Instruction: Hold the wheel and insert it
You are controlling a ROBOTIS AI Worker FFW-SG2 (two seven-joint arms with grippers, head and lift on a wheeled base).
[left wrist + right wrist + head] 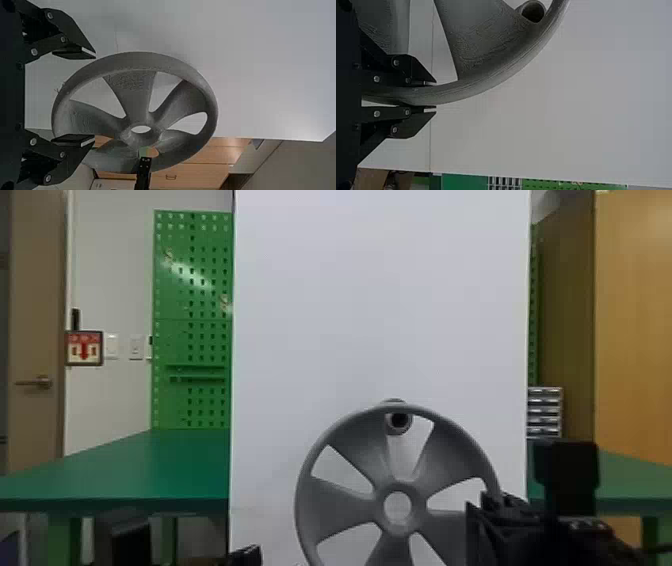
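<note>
The grey five-spoked wheel [345,500] stands upright before a white panel, its rim in my right gripper [487,502]. In the right wrist view the right gripper [431,95] is shut on the wheel's rim [466,92]. A round grey peg [398,420] on the panel shows through a spoke gap just under the top rim, above the hub; the right wrist view also has the peg [533,11]. My left gripper [245,555] is low, left of the wheel. In the left wrist view the left gripper [89,97] is open, with the wheel [136,61] past its fingers.
The white panel [310,315] rises behind the wheel. Behind it stand a green table [150,465] and a green pegboard [192,290], with small drawers [545,412] and a wooden cabinet [635,315] on the right.
</note>
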